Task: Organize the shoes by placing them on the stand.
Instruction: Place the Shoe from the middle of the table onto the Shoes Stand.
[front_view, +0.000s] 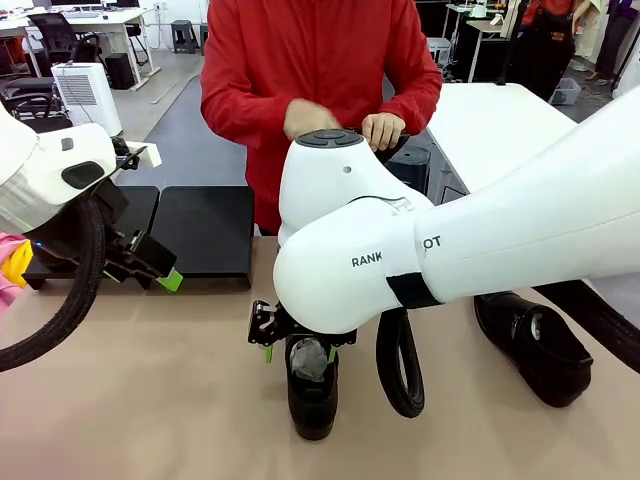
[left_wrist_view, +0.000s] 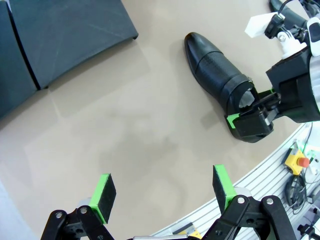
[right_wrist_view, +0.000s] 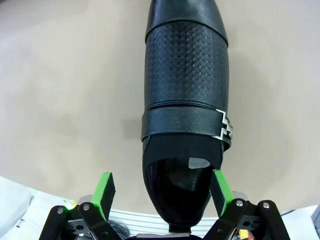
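Note:
A glossy black shoe (front_view: 312, 395) lies on the tan table near the front, toe away from me. My right gripper (front_view: 300, 352) hangs over its heel end, open, green pads on either side of the heel (right_wrist_view: 162, 192). In the right wrist view the shoe (right_wrist_view: 186, 75) has an embossed vamp and a buckled strap; there is a gap at the left pad (right_wrist_view: 105, 192). A second shoe (front_view: 532, 345) lies at the right. The stand (front_view: 205, 230), two matte-black platforms, sits at the back left. My left gripper (front_view: 160, 272) hovers open and holding nothing in front of the stand (left_wrist_view: 70, 35).
A person in a red top stands at the far edge with both hands (front_view: 345, 125) held together behind my right arm's joint. In the left wrist view, the shoe (left_wrist_view: 212, 65), the right gripper (left_wrist_view: 252, 112) and the table's metal front rail (left_wrist_view: 270, 172) show.

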